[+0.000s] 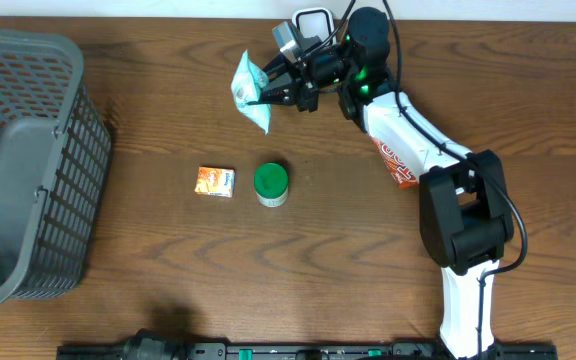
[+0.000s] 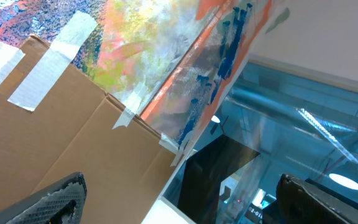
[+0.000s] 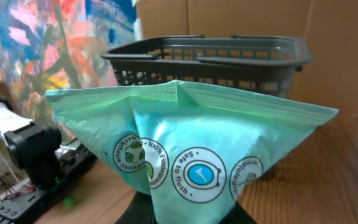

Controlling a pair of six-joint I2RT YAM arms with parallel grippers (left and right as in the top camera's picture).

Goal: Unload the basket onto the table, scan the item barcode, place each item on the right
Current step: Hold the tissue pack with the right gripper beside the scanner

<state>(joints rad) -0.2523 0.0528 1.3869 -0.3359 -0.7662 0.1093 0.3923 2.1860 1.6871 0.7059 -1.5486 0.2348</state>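
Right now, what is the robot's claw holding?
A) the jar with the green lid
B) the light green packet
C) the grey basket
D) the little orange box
B: the right gripper is shut on the light green packet, while the green-lidded jar and the orange box sit on the table, away from it.

The pale green pouch [image 1: 250, 88], perhaps wet wipes, was pinched crumpled at its lower edge in the right gripper [image 1: 269, 97], round printed seals facing the wrist camera.
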